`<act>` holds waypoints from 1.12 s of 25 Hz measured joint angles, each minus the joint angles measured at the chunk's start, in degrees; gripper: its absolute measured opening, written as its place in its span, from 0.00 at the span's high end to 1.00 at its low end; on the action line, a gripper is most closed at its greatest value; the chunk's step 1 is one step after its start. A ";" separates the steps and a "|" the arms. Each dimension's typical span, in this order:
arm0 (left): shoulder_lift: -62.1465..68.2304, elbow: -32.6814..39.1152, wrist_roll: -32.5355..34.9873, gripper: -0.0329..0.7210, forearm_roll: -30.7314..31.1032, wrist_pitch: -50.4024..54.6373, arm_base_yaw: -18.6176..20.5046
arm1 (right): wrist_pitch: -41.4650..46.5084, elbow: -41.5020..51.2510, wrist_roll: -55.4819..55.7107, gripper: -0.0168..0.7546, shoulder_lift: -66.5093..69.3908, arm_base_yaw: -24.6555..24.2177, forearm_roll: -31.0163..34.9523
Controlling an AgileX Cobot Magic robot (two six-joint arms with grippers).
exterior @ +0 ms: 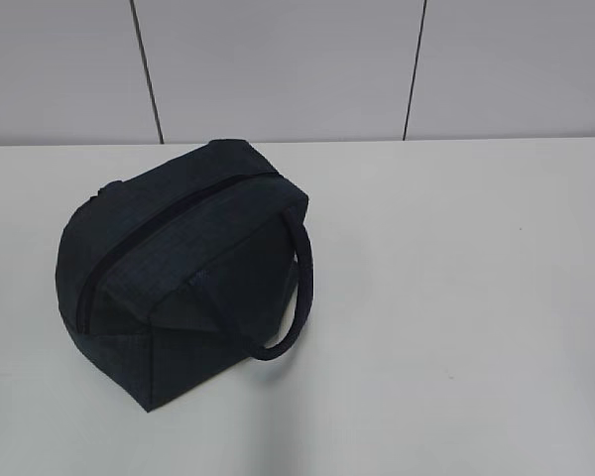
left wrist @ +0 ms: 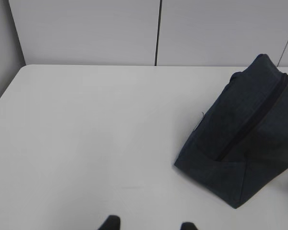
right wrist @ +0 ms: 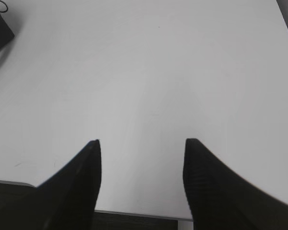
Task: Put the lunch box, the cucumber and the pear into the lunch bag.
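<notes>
**Left of centre: bag zipped, both grippers idle**

Left-centre in the exterior view, lunch bag (exterior: 178,273) sits on white table (exterior: 456,297), zipper closed; no arms visible there. Left wrist view shows left gripper (left wrist: 149,225) fingertips apart, empty, bottom edge. Right gripper (right wrist: 141,143) spread wide, empty, well above table.

The lunch bag (exterior: 178,278) is dark navy fabric, boxy, with its zipper (exterior: 169,213) closed along the top ridge. It sits upright on the tabletop's left half, nearer the far edge, turned at a slant. One rope-like handle (exterior: 296,288) loops out over its right side. The lunch box, cucumber and pear cannot be seen.
</notes>
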 joint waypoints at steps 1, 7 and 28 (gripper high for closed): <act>0.00 0.00 0.00 0.64 0.00 0.00 0.00 | 0.00 0.00 0.00 0.43 0.00 0.00 0.00; 0.00 0.00 0.00 0.64 0.00 0.00 0.00 | 0.00 0.00 0.00 0.43 0.00 0.00 0.00; 0.00 0.00 0.00 0.64 0.00 0.00 0.00 | 0.00 0.00 0.00 0.43 0.00 0.00 0.00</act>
